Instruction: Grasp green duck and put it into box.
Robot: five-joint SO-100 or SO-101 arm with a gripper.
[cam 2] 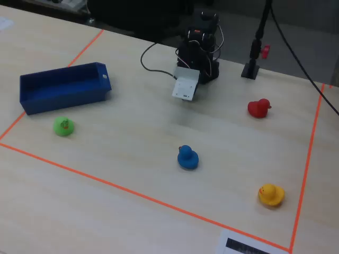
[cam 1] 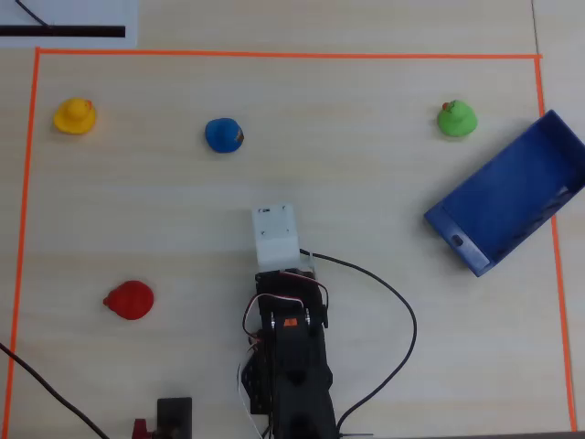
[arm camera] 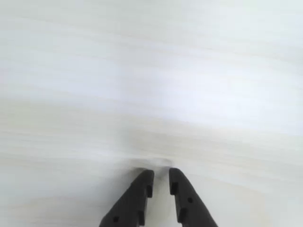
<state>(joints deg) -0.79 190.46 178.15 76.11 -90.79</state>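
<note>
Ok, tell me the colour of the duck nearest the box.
Green duck, beside the blue box; clearest in the overhead view.

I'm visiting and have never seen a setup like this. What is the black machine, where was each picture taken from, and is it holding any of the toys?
The black machine is a small robot arm on a wooden table. One picture looks straight down from above, one looks across the table from the far side, and one comes from a camera on the arm's wrist, showing its two dark fingers over bare table.

Inside an orange tape border sit four toy ducks: green, blue, yellow and red. An empty blue box lies near the green duck.

The gripper holds nothing; its fingers are nearly together with a narrow gap.
</note>
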